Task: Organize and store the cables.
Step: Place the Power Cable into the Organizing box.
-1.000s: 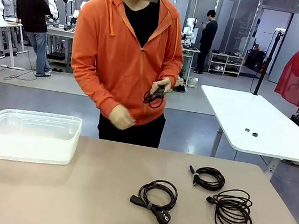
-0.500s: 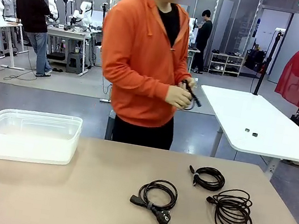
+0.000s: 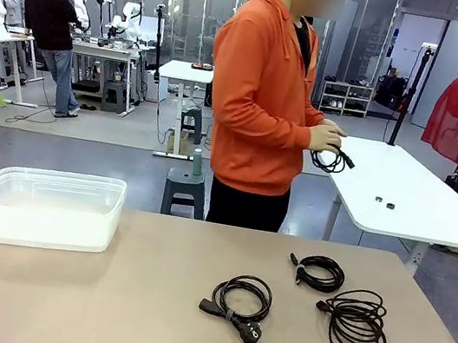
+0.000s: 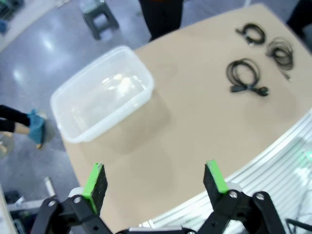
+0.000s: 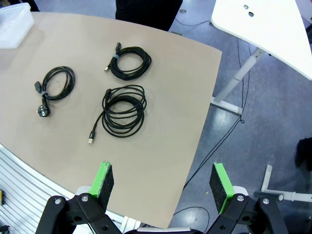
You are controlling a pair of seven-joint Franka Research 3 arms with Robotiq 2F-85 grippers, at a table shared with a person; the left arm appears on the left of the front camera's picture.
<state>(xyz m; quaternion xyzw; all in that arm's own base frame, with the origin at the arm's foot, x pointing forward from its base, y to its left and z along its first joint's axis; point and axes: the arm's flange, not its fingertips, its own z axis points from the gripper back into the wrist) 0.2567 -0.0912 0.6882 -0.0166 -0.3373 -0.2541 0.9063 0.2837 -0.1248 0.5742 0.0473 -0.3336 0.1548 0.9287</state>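
— Rightward the person has stepped, hand clasping a coiled cable.
— Grippers?
— I see left gripper and right gripper gaping, empty. On the table lie the plug cable, small coil and loose coil, well apart from the tub.

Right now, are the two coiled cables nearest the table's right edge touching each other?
Apart. The right wrist view shows a strip of bare tabletop between the tight coil and the looser coil.
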